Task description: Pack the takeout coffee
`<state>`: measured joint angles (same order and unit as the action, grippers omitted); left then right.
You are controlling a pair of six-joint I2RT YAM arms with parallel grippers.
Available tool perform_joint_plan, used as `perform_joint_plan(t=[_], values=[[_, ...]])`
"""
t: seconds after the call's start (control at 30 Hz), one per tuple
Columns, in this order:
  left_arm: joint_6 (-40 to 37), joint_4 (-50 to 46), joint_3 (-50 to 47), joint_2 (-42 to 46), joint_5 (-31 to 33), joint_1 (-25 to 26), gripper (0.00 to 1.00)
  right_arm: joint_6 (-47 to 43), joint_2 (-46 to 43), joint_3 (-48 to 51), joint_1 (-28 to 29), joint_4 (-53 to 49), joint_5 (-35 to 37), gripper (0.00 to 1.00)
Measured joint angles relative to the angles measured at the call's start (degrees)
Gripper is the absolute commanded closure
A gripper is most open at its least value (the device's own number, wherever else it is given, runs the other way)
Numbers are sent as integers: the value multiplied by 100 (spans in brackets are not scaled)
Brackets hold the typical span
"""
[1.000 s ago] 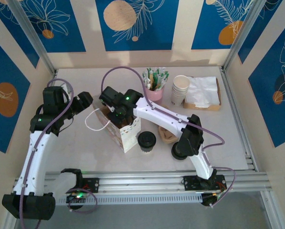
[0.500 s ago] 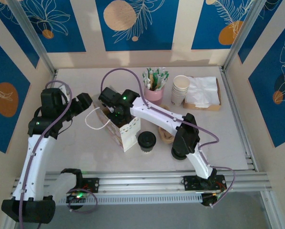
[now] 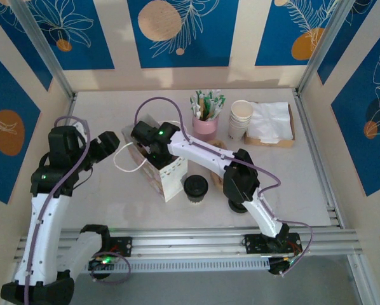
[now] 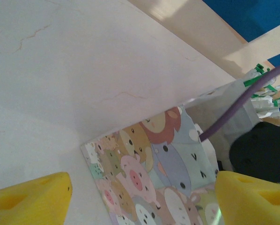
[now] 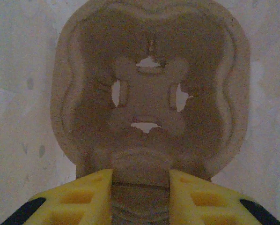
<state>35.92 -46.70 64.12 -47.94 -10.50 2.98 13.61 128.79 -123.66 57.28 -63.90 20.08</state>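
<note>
The takeout coffee, a small cup under a round black lid, stands on the table just right of the paper bag. My right gripper reaches down into the bag's open mouth. In the right wrist view it is part open around the edge of a brown moulded cup tray, seen in dim light against a pale surface. My left gripper is at the bag's left side. It is open, and the bag's cartoon-animal face shows between its yellow fingers.
At the back stand a pink cup of stirrers, stacked cream cups and a wooden holder of napkins. The bag's white handle loops out to the left. Walls close in the table's left, right and far sides.
The left arm has drawn back a little to the left. The right arm's elbow has shifted left and its wrist sits further over the bag. The coffee has not moved.
</note>
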Motion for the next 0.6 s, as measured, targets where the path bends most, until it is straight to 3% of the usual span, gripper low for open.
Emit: perform_joint_plan(t=[0.6], values=[[-199, -1147, 11, 815, 2, 0, 19, 107, 369, 199, -74, 245, -127, 63]])
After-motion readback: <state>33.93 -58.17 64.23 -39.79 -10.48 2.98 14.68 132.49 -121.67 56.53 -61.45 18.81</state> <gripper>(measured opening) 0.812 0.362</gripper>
